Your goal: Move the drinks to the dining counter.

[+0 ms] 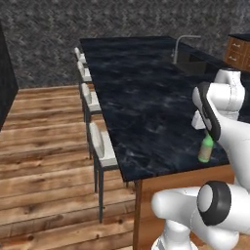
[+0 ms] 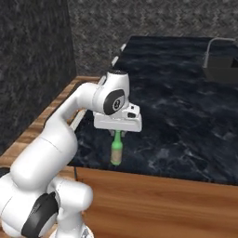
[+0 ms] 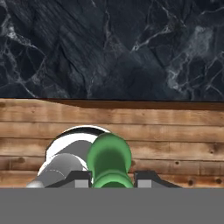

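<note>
Green bottle [image 3: 109,159] sits nearest, its neck pinched between the gripper [image 2: 118,134] jaws, in the air just short of the dining counter [image 1: 146,97] near edge. It looks light, rigid and slippery; the neck grip seems right.

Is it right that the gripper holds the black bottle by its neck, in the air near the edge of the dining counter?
No: the bottle is green, not black, as the right base view shows. The gripper does hold its neck near the dining counter's edge.
</note>
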Robot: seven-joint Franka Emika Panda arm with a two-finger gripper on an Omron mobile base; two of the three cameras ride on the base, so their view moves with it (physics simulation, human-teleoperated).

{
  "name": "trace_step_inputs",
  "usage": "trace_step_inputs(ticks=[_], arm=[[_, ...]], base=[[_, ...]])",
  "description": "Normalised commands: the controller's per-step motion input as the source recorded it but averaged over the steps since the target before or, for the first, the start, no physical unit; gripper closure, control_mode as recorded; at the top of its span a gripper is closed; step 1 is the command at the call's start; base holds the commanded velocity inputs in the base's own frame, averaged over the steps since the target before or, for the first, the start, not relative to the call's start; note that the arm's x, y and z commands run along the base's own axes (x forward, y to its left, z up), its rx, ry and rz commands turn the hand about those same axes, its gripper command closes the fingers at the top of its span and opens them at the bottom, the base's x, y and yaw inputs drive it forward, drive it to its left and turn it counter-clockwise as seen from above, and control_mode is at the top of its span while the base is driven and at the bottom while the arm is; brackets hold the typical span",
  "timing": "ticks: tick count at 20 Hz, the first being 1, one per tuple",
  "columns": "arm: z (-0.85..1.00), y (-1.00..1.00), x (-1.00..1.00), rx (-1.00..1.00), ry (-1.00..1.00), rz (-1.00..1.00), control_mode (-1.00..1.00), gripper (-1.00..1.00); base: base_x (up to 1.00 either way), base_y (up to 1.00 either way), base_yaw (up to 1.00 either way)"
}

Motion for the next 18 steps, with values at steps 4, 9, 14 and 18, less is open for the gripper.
trace_step_inputs(ticks=[4,9,14,18], arm=[[0.00,0.00,0.00,0.00,0.00,0.00,1.00,1.00],[0.00,0.00,0.00,0.00,0.00,0.00,1.00,1.00],[0.00,0.00,0.00,0.00,0.00,0.00,1.00,1.00],[0.00,0.00,0.00,0.00,0.00,0.00,1.00,1.00]], base=[[0.24,0.47,0.00],[0.25,0.26,0.04],[0.33,0.23,0.04],[0.48,0.23,0.03]])
